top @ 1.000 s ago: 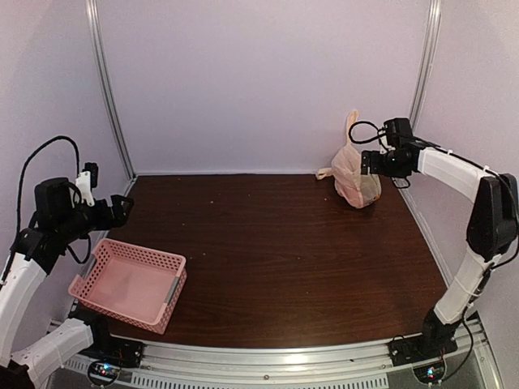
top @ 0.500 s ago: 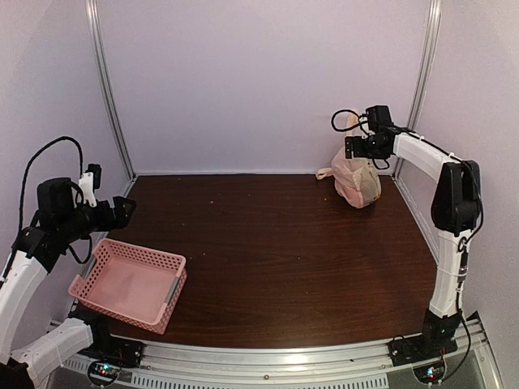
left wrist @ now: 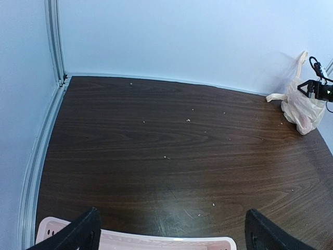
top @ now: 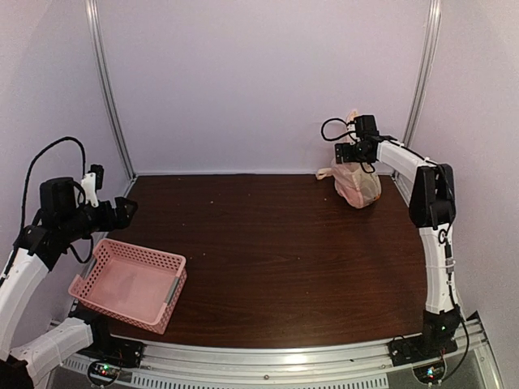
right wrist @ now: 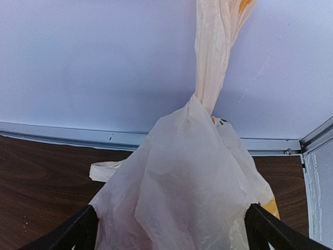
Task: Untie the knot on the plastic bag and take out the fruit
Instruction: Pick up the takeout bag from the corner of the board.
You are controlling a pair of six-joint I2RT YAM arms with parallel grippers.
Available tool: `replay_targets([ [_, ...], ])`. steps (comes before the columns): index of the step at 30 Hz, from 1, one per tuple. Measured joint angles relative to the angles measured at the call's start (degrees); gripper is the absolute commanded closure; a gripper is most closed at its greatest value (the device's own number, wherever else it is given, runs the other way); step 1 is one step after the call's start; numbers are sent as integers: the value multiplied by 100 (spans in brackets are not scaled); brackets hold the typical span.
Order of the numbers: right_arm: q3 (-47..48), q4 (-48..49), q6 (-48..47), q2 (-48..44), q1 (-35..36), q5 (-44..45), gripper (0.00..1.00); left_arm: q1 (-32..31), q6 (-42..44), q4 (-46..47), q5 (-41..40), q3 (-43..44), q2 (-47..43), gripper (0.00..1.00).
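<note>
The right gripper, wide open and gripping nothing, is straddling the plastic bag, the knot rising just beyond.

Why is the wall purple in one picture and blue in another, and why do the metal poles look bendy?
Top external view: the back wall comes out lilac, and the wide lens bows the metal poles. Left wrist view: the wall reads pale blue, with a soft sheen on the dark wooden table. Right wrist view: the thin peach plastic bag fills the middle of the frame, evenly lit.

Overhead, distant left-wrist, close right-wrist views share the plastic bag.
</note>
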Motion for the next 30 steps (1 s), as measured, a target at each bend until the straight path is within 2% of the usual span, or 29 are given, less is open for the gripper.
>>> replay_targets([
  [6,61,0,4,463,0,57,2,0,0,0,-2,0,4,2],
  [8,98,11,9,531,0,111,15,0,0,2,-4,0,13,2],
  [10,125,24,9,540,11,127,33,0,0,2,-4,0,22,2],
  [13,127,44,-31,540,11,127,65,0,0,0,-7,0,46,2],
  [16,175,199,-20,529,11,120,89,0,0,0,-7,0,87,2],
  [18,168,192,44,505,11,107,100,0,0,0,-7,0,101,2],
  [23,-245,286,52,256,11,-48,100,0,0,0,-9,0,103,2],
  [30,-1506,890,61,-876,7,-758,100,0,22,9,61,0,94,2],
])
